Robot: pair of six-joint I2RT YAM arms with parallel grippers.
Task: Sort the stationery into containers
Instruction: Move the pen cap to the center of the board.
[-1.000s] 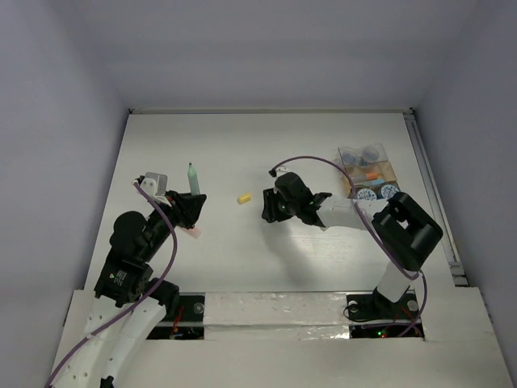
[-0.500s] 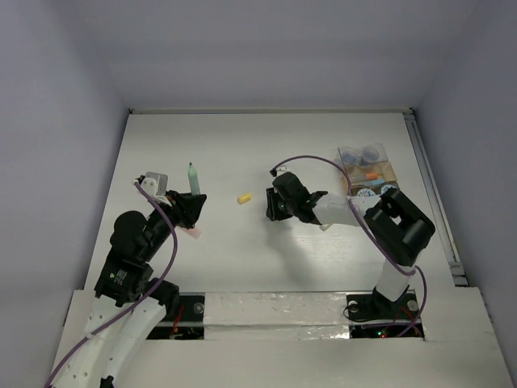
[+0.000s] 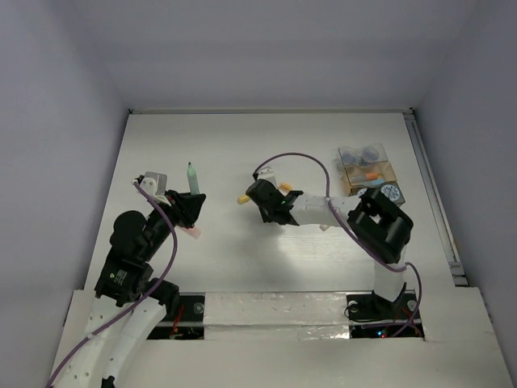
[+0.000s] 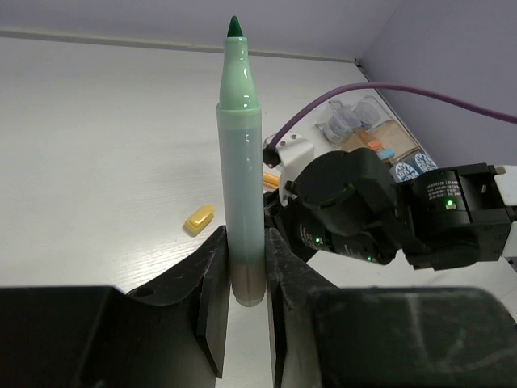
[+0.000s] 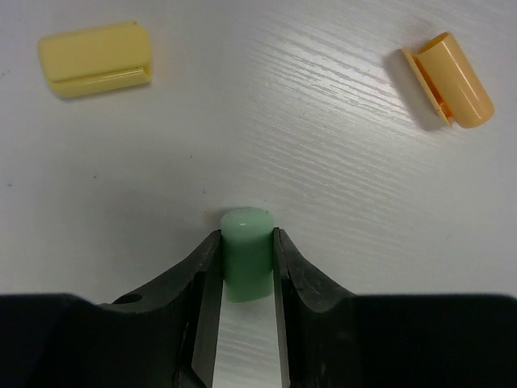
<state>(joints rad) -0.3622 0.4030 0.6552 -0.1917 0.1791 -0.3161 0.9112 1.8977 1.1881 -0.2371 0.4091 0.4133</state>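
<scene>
My left gripper (image 4: 246,242) is shut on the lower end of a pale green pen (image 4: 242,162), uncapped, with its dark green tip pointing away. It shows at the table's left in the top view (image 3: 192,176). My right gripper (image 5: 245,242) is shut on a small green cap (image 5: 245,252) that rests against the table. A yellow cap (image 5: 97,58) lies ahead to its left and an orange cap (image 5: 450,79) ahead to its right. In the top view the right gripper (image 3: 260,200) is mid-table beside the yellow cap (image 3: 242,198). The containers (image 3: 369,171) sit at the right.
The containers hold tape rolls (image 3: 389,191) and small coloured pieces. A pink piece (image 3: 194,233) lies by my left arm. A purple cable (image 3: 295,158) loops over the right arm. The table's raised rail (image 3: 428,178) runs along the right side.
My right gripper has moved left across the table, close to the yellow cap. The left gripper and its pen have not moved.
</scene>
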